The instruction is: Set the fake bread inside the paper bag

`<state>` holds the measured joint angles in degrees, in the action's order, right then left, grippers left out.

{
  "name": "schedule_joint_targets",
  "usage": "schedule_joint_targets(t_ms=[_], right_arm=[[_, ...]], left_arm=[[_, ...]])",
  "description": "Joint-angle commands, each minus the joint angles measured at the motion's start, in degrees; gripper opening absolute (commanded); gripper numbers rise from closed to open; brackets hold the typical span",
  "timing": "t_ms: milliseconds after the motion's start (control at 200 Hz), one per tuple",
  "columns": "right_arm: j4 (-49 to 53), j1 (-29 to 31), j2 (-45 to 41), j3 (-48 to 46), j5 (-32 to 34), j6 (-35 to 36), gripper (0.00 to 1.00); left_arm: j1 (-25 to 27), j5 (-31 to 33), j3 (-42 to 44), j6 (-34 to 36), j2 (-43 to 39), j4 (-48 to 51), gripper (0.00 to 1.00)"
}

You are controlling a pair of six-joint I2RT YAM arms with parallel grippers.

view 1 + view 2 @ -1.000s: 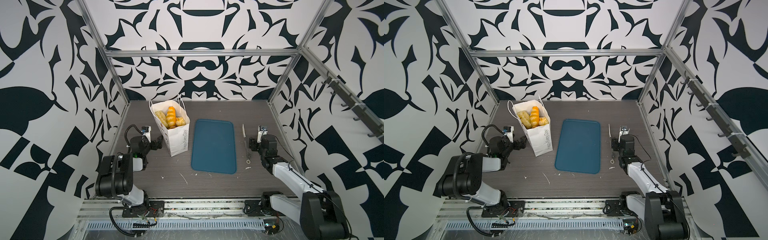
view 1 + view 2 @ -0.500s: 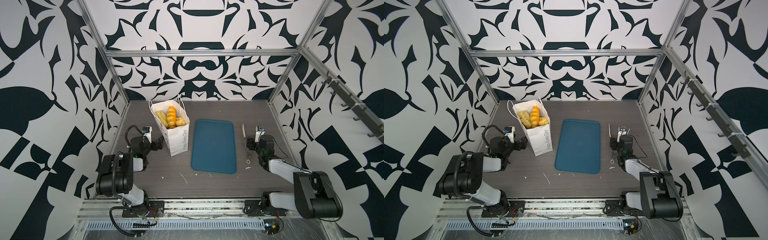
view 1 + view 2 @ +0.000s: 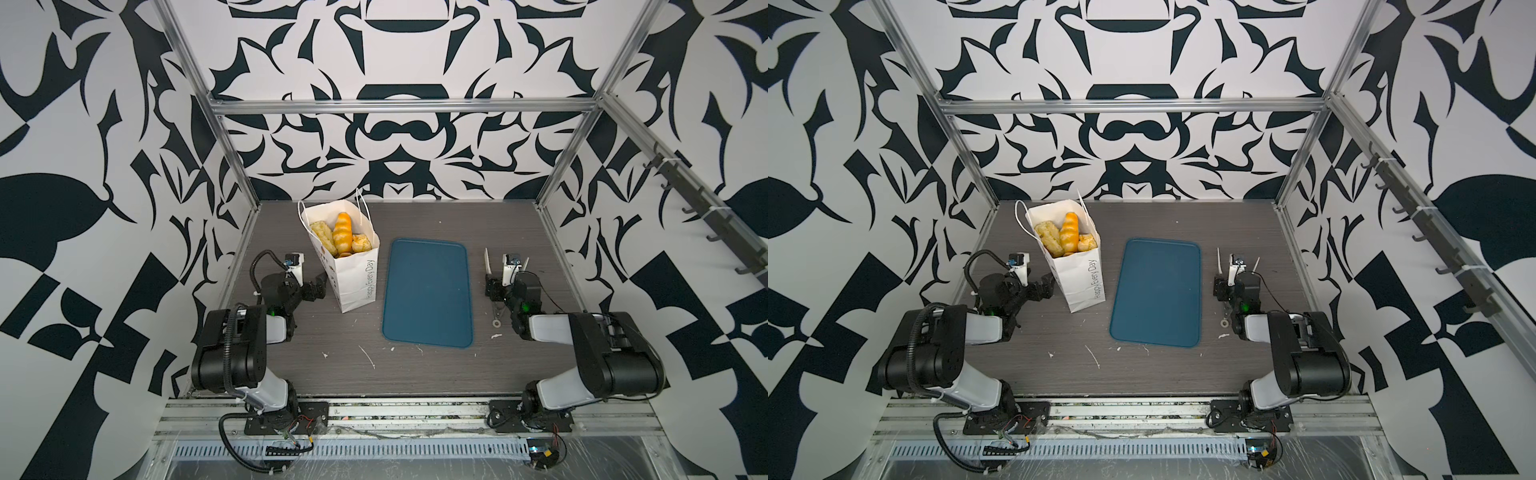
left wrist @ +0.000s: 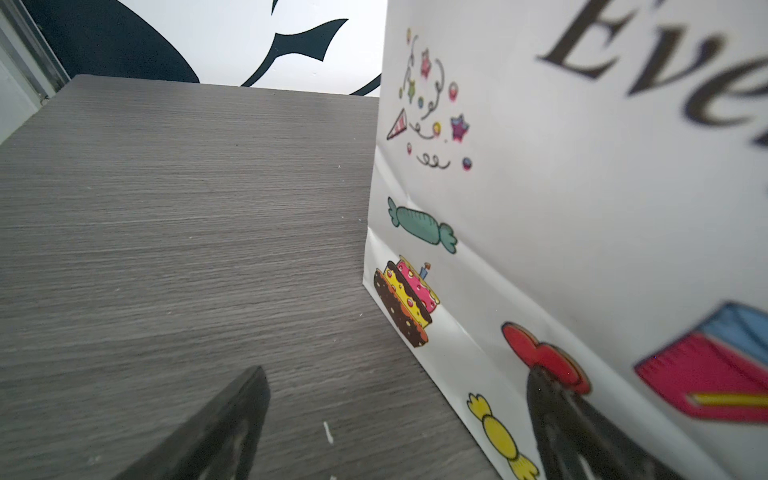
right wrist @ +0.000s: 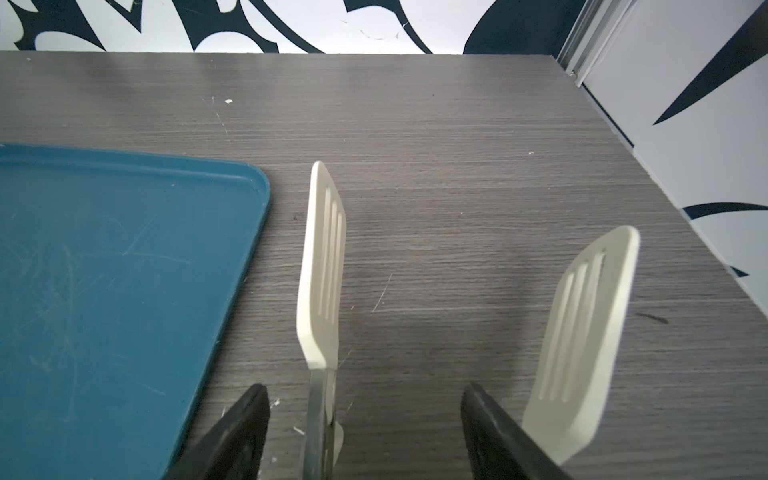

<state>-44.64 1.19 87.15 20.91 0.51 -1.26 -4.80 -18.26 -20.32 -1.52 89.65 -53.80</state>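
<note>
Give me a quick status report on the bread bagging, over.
Left gripper open beside tall white paper bag. Right gripper open around one arm of cream slotted tongs. Glossy golden fake bread in bag; flat teal tray bare. Nothing blocking.

Right arm [image 3: 602, 357] is folded: elbow, earlier low and stretched out to the side, now stands raised and drawn in. Right gripper [image 5: 363, 386] sits slightly nearer the blue tray [image 5: 124, 249]. Second blade of the white tongs [image 5: 324, 257] now shows beside the wrist

Glossy fake bread [image 3: 342, 232], matt paper bag [image 3: 357, 286].
</note>
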Motion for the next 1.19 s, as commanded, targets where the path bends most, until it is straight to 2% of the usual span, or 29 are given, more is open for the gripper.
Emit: schedule_joint_targets(t_ms=[0, 115, 125, 145, 165, 1190], right_arm=[[-7.78, -0.05, 2.0, -0.77, -1.25, 0.36, 0.77], [-6.94, -0.04, 1.86, -0.5, -1.24, 0.33, 0.78], [-7.26, -0.05, 1.94, -0.6, -1.22, 0.23, 0.82], [-7.69, 0.0, 1.98, -0.67, -1.18, 0.15, 0.98], [-7.74, 0.0, 1.96, -0.77, -1.12, 0.13, 1.0], [-6.62, 0.22, 2.58, 0.2, -1.11, 0.81, 1.0]], left_arm=[[0.23, 0.39, -0.11, -0.15, 0.35, -1.67, 0.99], [0.23, 0.46, -0.26, -0.11, 0.49, -1.31, 0.99], [0.23, 0.5, -0.25, -0.14, 0.5, -1.31, 0.99], [0.23, 0.51, -0.32, -0.14, 0.51, -1.31, 0.99], [0.23, 0.51, -0.38, -0.15, 0.46, -1.22, 0.99], [0.49, 1.04, -0.61, -0.11, 0.46, -0.67, 0.99]])
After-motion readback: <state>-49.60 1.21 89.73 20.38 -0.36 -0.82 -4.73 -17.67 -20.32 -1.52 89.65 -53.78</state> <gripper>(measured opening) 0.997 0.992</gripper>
